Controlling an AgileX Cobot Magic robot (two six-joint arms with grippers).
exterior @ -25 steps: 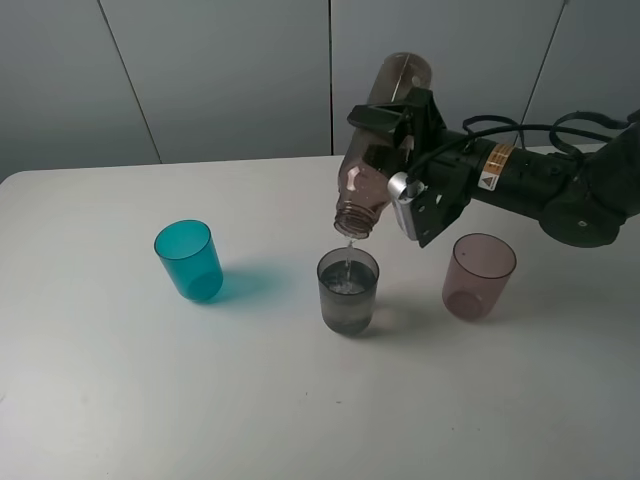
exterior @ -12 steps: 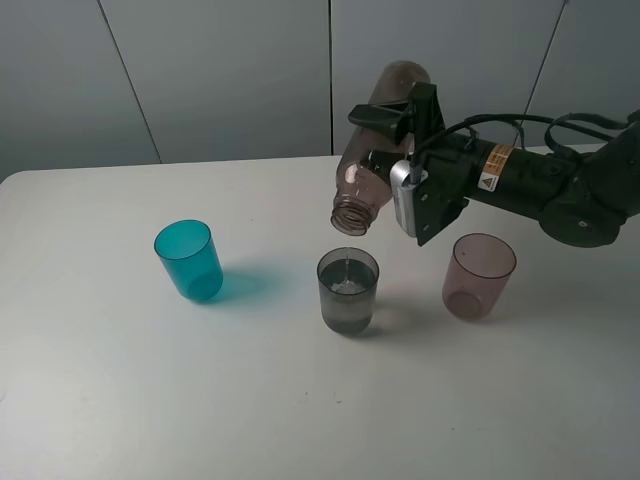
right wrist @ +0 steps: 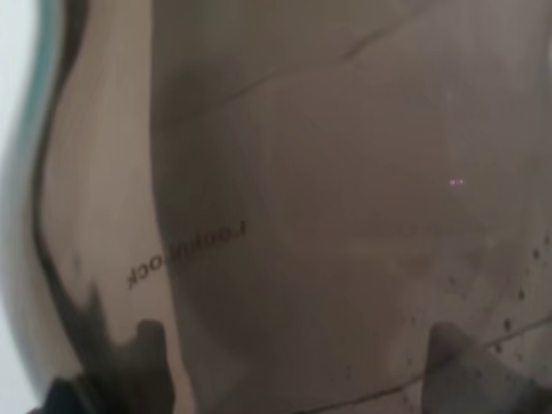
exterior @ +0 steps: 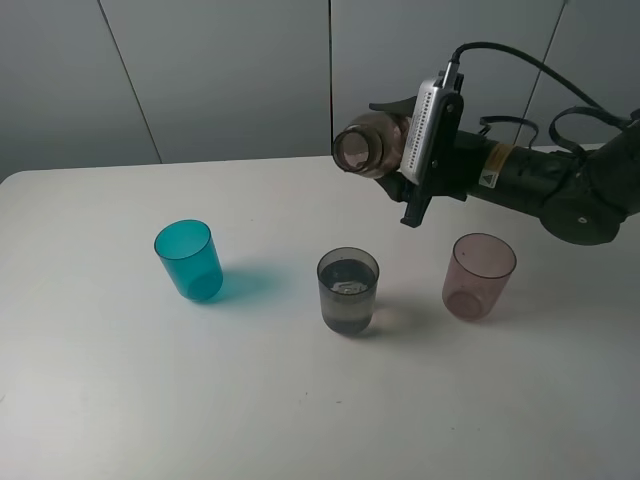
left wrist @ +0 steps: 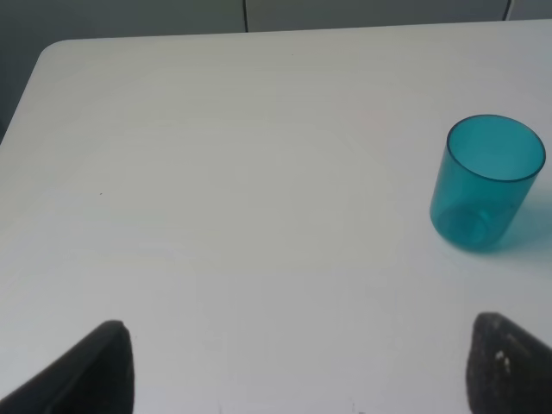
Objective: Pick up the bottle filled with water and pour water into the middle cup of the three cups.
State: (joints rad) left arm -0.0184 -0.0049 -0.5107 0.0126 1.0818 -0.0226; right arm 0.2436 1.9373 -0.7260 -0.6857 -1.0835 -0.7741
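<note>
My right gripper (exterior: 412, 150) is shut on the brownish-pink bottle (exterior: 368, 147) and holds it about level, above and behind the cups, with its open mouth turned toward the camera. No stream leaves it. The bottle's wall (right wrist: 302, 198) fills the right wrist view. The smoky grey middle cup (exterior: 348, 291) stands upright below the bottle, with clear water (exterior: 347, 287) in it. The teal cup (exterior: 188, 260) stands to its left and the pinkish-mauve cup (exterior: 479, 276) to its right. My left gripper (left wrist: 302, 371) is open and empty, well above the table (left wrist: 216, 172) near the teal cup (left wrist: 486, 182).
The white table (exterior: 300, 400) carries only the three cups. Its far edge meets grey wall panels (exterior: 220, 70). The right arm (exterior: 540, 180) with its cables reaches in from the right, above the pinkish-mauve cup.
The bottle was tipped mouth-down over the grey cup with a thin stream falling. It has swung up to about level, and the stream has stopped.
</note>
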